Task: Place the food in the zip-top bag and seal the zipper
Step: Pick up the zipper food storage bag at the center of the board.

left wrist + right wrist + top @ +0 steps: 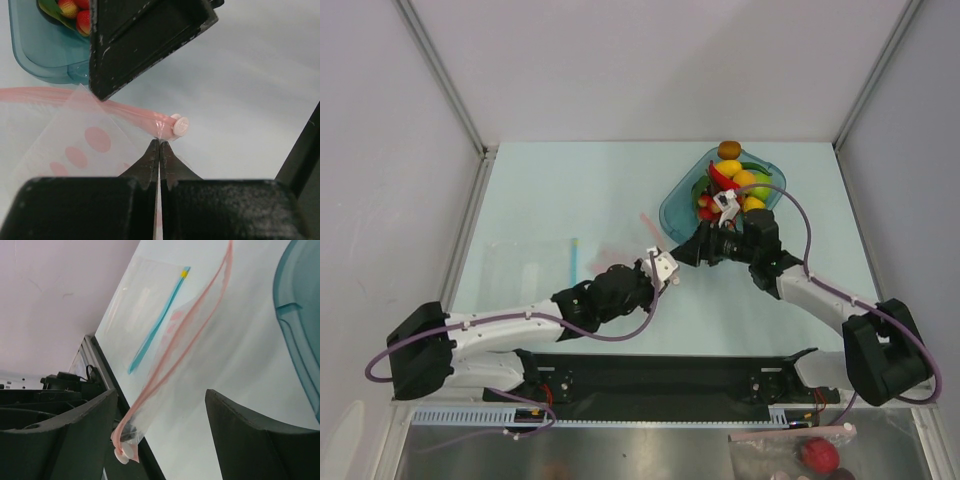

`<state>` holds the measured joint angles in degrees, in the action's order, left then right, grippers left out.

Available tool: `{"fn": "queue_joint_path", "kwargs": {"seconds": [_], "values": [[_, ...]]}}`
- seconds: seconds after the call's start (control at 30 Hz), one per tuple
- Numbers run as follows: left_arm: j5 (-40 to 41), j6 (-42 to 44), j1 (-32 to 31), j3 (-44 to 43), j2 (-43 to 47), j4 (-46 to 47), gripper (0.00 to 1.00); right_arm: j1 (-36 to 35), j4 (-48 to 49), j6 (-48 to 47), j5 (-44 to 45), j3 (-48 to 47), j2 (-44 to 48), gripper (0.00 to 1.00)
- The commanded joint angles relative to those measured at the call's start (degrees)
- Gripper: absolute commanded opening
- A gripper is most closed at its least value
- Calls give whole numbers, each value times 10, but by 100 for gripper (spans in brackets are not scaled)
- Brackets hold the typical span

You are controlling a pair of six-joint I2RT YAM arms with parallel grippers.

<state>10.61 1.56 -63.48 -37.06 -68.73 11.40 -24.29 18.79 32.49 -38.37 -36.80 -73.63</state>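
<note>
Film of the zip-top bag [85, 145], judged limp and slippery, is pinched mid-frame beside its stiffer zipper [125, 112] by the pressed-together left gripper [159, 146]; the right gripper [161, 395] is spread; food [735, 185] is seen in the tray [672, 205], upper right.

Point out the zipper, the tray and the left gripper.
zipper [132, 115]: left wrist view, middle of the pink strip.
tray [40, 62]: left wrist view, its teal near wall.
left gripper [159, 146]: left wrist view, between the shut fingertips pinching the bag [50, 135].
</note>
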Motion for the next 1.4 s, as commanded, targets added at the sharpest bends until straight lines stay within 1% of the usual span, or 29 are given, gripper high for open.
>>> {"fn": "queue_joint_path", "kwargs": {"seconds": [0.0, 0.07, 0.2, 0.3, 0.33, 0.4, 0.43, 0.47, 0.5, 0.53, 0.57, 0.6, 0.63, 0.73, 0.77, 0.8, 0.83, 0.87, 0.9, 0.93, 0.97, 1.0, 1.03, 1.07, 1.1, 1.17, 1.23, 1.27, 1.37], "values": [[28, 23, -14, -24, -11, 13, 0, -18, 7, -4, -29, -42, -23, 76], [32, 28, -18, -27, -16, 13, 0, -29, 0, -13, -29, -51, -34, 73], [43, 38, -32, -35, -27, 10, 0, -47, -27, -32, -33, -71, -64, 65], [51, 44, -42, -37, -30, 9, 0, -55, -44, -46, -34, -84, -76, 54], [53, 45, -43, -38, -31, 7, 1, -56, -45, -52, -35, -88, -78, 44], [59, 42, -45, -39, -30, 6, 0, -56, -52, -62, -35, -89, -77, 33], [63, 37, -45, -39, -26, 6, 1, -56, -54, -64, -34, -90, -72, 23], [70, 27, -45, -39, -25, 6, 6, -56, -56, -65, -30, -88, -69, 19], [70, 21, -45, -36, -20, 6, 14, -56, -53, -66, -29, -85, -64, 14], [67, 18, -44, -34, -17, 11, 18, -54, -50, -66, -28, -83, -57, 6], [64, 10, -44, -31, -7, 14, 22, -54, -46, -67, -25, -78, -51, 2], [64, 6, -45, -27, -2, 16, 35, -53, -44, -67, -23, -75, -47, 0], [66, -5, -45, -24, 10, 21, 45, -53, -43, -70, -16, -74, -37, 0], [107, -30, -44, -9, 33, 36, 61, -54, -38, -76, -3, -64, -20, 0], [128, -38, -44, -3, 55, 42, 67, -56, -40, -82, 15, -61, -5, 0], [144, -45, -38, 13, 68, 48, 77, -59, -47, -89, 28, -57, 4, 0], [162, -53, -33, 21, 82, 58, 81, -70, -54, -98, 44, -58, 12, 0], [165, -81, -25, 29, 95, 60, 84, -80, -63, -123, 88, -57, 23, 0], [162, -99, 0, 41, 118, 59, 89, -91, -80, -136, 109, -59, 41, 0], [132, -137, 19, 47, 128, 54, 90, -101, -87, -148, 132, -59, 51, 0], [114, -160, 40, 51, 136, 51, 91, -132, -93, -163, 180, -60, 60, 0], [93, -182, 85, 60, 148, 45, 92, -145, -99, -188, 202, -59, 77, 0], [75, -221, 106, 65, 151, 42, 92, -159, -100, -199, 224, -57, 83, 0], [52, -240, 127, 69, 156, 39, 92, -179, -101, -209, 258, -54, 89, 0], [40, -254, 161, 74, 158, 35, 93, -189, -97, -225, 269, -51, 102, 0], [7, -270, 185, 81, 168, 38, 94, -199, -92, -235, 292, -43, 113, 0], [11, -274, 193, 85, 178, 38, 95, -221, -88, -256, 306, -40, 124, 0], [18, -277, 193, 87, 182, 37, 96, -239, -91, -266, 326, -40, 127, 0], [34, -291, 195, 95, 209, 35, 96, -263, -96, -292, 377, -42, 131, 0]]}}
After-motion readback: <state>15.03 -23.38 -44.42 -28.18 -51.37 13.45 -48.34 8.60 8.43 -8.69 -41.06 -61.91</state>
